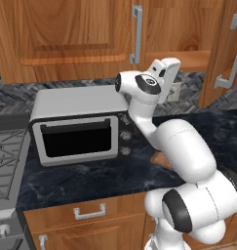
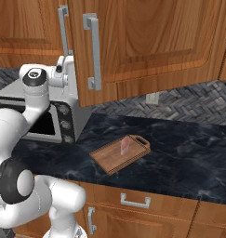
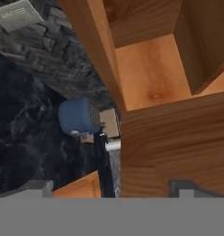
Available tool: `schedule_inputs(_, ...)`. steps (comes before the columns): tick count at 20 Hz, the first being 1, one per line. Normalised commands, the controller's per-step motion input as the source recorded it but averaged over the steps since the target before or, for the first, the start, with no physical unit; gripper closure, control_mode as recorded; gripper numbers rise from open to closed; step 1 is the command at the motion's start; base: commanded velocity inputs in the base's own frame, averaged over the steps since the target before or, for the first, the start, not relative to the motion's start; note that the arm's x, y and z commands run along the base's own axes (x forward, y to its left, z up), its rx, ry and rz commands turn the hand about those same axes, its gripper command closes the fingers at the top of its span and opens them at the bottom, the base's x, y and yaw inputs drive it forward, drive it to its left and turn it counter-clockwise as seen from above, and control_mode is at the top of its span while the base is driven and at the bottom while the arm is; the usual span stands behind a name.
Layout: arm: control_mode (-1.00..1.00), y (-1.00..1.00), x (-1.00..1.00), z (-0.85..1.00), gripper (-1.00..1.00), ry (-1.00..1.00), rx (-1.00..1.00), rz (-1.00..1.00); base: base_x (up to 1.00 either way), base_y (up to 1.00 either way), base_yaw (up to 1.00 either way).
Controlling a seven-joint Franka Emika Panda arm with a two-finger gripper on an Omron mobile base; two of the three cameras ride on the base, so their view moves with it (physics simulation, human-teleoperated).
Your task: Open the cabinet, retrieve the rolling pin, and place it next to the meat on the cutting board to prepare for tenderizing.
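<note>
Nearest the base, the dark marbled table (image 2: 189,153) carries the cutting board (image 2: 115,158), which lies flat toward the front edge with its handle end turned away. The meat (image 2: 124,146) sits on the board's far half, leaving the near half bare, likely the spot meant for the rolling pin. That pin is not visible in any of these pictures, so I cannot say where it lies; presumably it rests on a shelf inside.

Further back to the left stands the toaster oven (image 1: 76,128), pushed against the grey herringbone backsplash (image 2: 189,104), clear of the board.

Above and beyond, the cabinet (image 2: 147,42) has one door (image 2: 82,56) swung outward, its edge hanging over the oven's right end. In the left base view the opening shows a bare wooden shelf (image 1: 188,59) behind the arm's wrist. The end effector (image 3: 112,190) is raised to the lower edge of the cabinet, just beside the open door; its fingertips (image 3: 36,188) stand wide apart and hold nothing. The hand view looks up past the door's edge into the wooden interior, with a wall outlet (image 3: 17,14) on the backsplash off to one side.

My judgement: the door is not yet open enough, and pushing it wider is the step in hand.
</note>
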Motion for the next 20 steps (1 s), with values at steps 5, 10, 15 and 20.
schedule_inputs(5, -1.00, -0.52, -0.09, 0.00, -1.00, -0.09, -0.01, -0.12, 0.00, 0.00, 0.00)
schedule_inputs(10, -1.00, -0.52, -0.57, 0.06, -1.00, -0.18, -0.02, -0.16, 0.00, 0.00, 0.00)
schedule_inputs(15, -1.00, -0.54, -0.90, 0.10, -1.00, -0.22, -0.02, -0.20, 0.00, 0.00, 0.00)
schedule_inputs(20, -1.00, -0.63, -0.75, 0.12, -1.00, -0.16, -0.01, -0.18, 0.00, 0.00, 0.00)
